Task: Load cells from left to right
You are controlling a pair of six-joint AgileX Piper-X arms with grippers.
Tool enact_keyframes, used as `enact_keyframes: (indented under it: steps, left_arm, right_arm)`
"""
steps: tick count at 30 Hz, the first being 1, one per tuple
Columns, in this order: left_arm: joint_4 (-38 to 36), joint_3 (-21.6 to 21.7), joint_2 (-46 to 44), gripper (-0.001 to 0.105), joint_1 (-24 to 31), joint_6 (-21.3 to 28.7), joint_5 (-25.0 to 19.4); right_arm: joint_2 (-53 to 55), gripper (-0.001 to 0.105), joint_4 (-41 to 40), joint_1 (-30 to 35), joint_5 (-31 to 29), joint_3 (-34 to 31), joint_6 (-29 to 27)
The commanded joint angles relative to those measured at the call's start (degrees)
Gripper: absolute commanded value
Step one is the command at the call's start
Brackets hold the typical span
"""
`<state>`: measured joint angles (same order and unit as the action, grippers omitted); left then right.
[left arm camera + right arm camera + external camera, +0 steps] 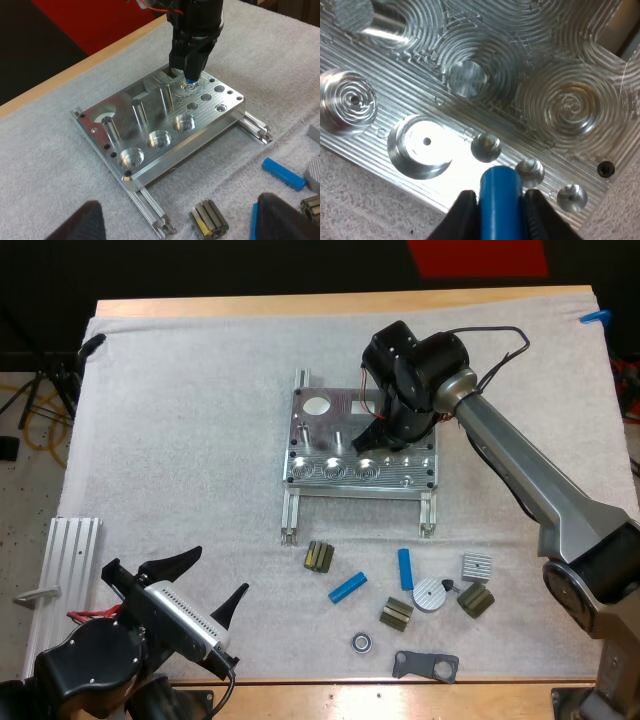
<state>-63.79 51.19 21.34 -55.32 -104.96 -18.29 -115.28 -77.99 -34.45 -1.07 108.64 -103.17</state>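
Bench [300, 305], wooden; white mat [200, 420] over it; metal fixture [330, 472] mid-mat; right jaws clamped on blue cylinder [500, 200], above the small holes at fixture's near right; left jaws apart, near left, holding nothing; loose blue cylinders [347, 587], two, on mat near of fixture.

The fixture [322, 435] is bare shiny metal with fine circular machining marks. The mat [180, 440] is white cloth, matt and rough like towel. The blue cylinder [501, 200] looks smooth, slightly glossy. The table [340, 303] edge is pale wood.
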Motion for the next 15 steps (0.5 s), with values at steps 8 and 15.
enact_keyframes:
  steps: [8, 15]
  left_arm:
    - [1.1, 0.2, 0.0, 0.062, -0.3, -0.7, 0.1]
    - [1.1, 0.2, 0.0, 0.062, -0.3, -0.7, 0.1]
  right_arm:
    - [0.4, 0.000, -0.5, 0.2, 2.5, 0.5, -3.7]
    - [0.4, 0.000, -1.1, 0.2, 4.5, 0.5, -4.9]
